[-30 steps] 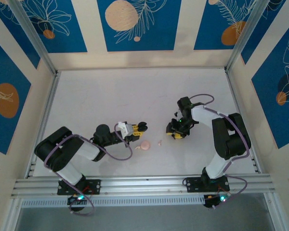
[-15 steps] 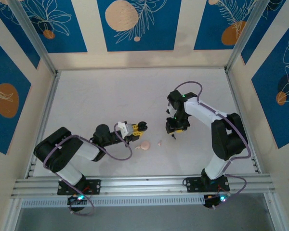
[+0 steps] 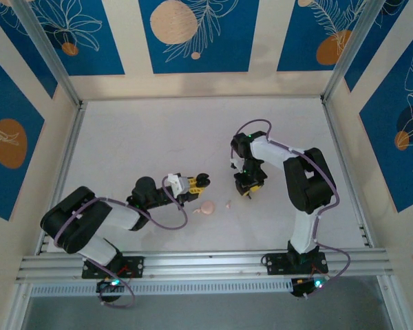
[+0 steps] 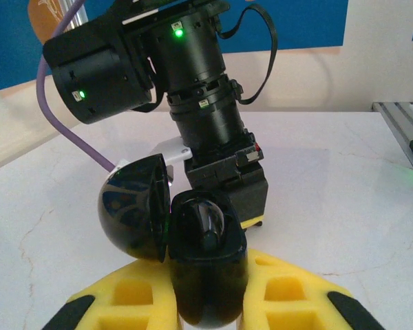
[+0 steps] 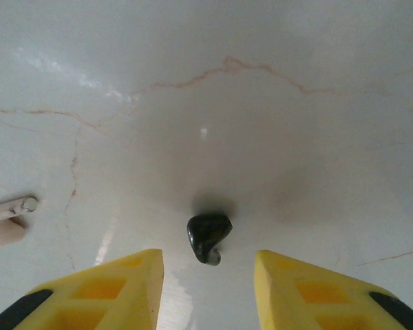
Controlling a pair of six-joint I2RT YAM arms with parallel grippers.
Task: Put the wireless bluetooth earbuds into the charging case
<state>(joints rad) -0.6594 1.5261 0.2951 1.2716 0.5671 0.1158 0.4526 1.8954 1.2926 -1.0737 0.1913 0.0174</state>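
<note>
On the veined table (image 5: 261, 82), amid blue-patterned walls (image 3: 193, 34), a black earbud (image 5: 208, 237) is flanked, untouched, by the right gripper (image 5: 206, 267), held apart. An open-lidded black case (image 4: 205, 227) is clamped by the left gripper (image 4: 208, 302).

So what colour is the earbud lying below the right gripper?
The earbud is glossy black; the right wrist view shows it best.

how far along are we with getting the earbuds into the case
Done: the black case is open, clamped in the left tool. In hand: the right tool is open around a black earbud on the table. Left: gripping and seating it; a pink earbud lies loose too.
</note>
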